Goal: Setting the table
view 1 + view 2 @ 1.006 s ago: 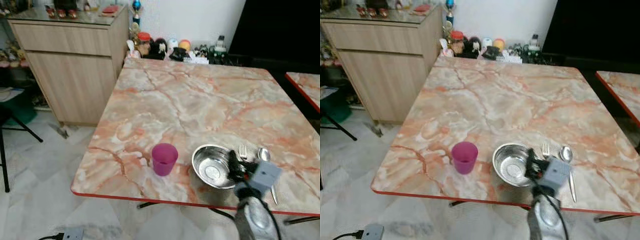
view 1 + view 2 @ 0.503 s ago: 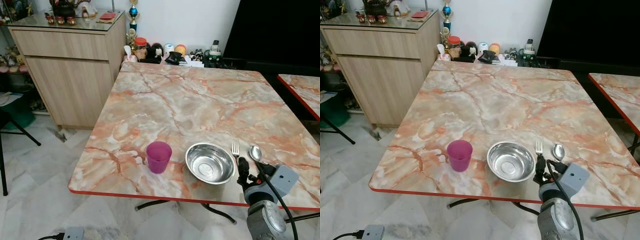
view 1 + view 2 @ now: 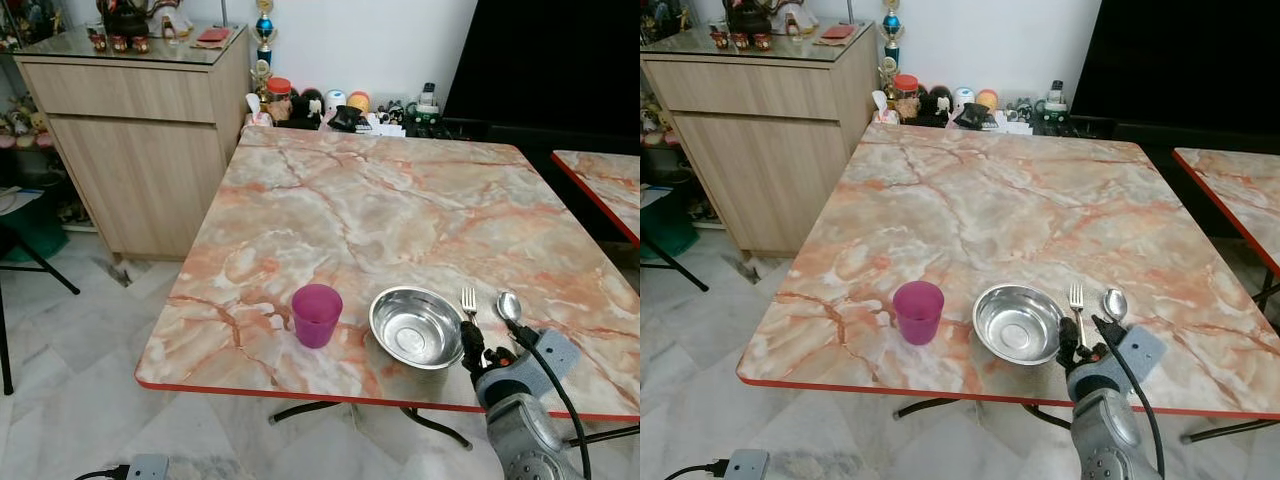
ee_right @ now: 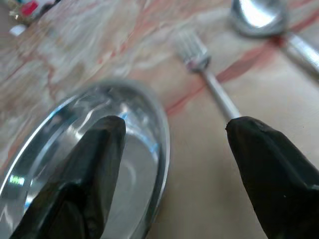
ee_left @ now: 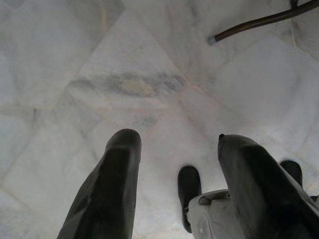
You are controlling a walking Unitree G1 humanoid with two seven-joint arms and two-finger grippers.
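Note:
On the marble table (image 3: 380, 210), near its front edge, stand a purple cup (image 3: 317, 315) and a steel bowl (image 3: 416, 327). Right of the bowl lie a fork (image 3: 468, 303) and a spoon (image 3: 510, 306). My right gripper (image 3: 472, 347) hovers open at the front edge, between the bowl's right rim and the fork's handle. The right wrist view has one finger over the bowl (image 4: 99, 149) and the other over the fork (image 4: 209, 74) handle, with the spoon (image 4: 259, 15) beyond. My left gripper (image 5: 174, 139) hangs open above the floor.
A wooden cabinet (image 3: 140, 140) stands at the back left. Jars and small figures (image 3: 330, 100) line the table's far edge. A second table (image 3: 600, 185) is on the right. A black chair leg (image 3: 40, 265) is on the tiled floor.
My right gripper has drawn back from over the bowl's right rim to the table's front edge beside the fork handle. The head camera has shifted, so the whole scene sits differently.

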